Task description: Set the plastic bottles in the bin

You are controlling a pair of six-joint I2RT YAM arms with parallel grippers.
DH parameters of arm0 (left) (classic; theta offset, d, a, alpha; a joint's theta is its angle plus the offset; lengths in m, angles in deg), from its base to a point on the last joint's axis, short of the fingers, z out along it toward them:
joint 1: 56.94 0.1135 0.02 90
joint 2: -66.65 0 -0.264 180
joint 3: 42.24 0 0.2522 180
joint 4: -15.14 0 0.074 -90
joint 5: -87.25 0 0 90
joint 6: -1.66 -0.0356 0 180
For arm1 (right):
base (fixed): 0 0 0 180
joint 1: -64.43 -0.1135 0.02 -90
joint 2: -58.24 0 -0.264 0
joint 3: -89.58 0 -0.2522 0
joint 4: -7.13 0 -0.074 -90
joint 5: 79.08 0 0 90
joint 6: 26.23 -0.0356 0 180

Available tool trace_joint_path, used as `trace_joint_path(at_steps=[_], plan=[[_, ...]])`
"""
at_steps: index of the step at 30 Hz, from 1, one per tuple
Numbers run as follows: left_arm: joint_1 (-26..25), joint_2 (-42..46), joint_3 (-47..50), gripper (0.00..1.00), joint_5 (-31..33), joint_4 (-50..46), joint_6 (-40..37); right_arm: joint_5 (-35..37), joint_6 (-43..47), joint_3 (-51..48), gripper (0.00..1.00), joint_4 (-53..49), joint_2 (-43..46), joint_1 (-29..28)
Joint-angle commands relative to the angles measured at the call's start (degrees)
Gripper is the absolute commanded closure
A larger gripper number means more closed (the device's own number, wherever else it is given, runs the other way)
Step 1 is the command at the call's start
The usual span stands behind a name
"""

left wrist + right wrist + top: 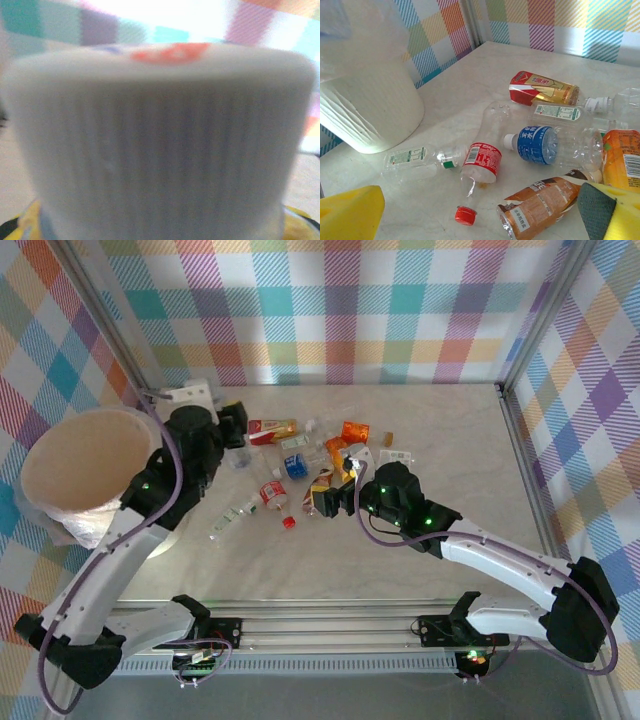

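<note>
The bin stands at the left edge of the table, its round mouth open upward, and no bottle can be seen inside it. The left end effector hangs just to the right of the bin's rim, over the table rather than over the mouth, closed on a white-cap bottle whose ribbed white cap sits blurred and very close before the left wrist camera. The right end effector is well above the table at the near side of the bottle heap, its jaws wide apart and holding nothing; in the right wrist view its yellow fingers frame the heap from either side. The other bottles lie scattered on the table, right of the bin, the nearest one close beside it. Nearest the bin is a clear green-cap bottle on its side. Just beside it lies a red-label bottle, with a red cap at its near end. Further right are a blue-label bottle and, nearer the right end effector, a crumpled brown-label bottle. Behind them lies a red-and-gold bottle, and an orange bottle lies at the right.
</note>
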Motion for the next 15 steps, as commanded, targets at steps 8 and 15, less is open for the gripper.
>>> trace_joint_path(at_steps=[8, 15], plan=[[14.7, 5.9, -2.6, 0.58, 13.6, -4.6, -5.9, 2.8, 0.9, -0.2, 0.0, 0.0, 1.7, 0.0], [27.5, 4.4, -4.6, 0.57, 11.1, -6.8, -4.3, 3.6, 0.8, -1.0, 0.0, -0.7, 2.8, 0.1]])
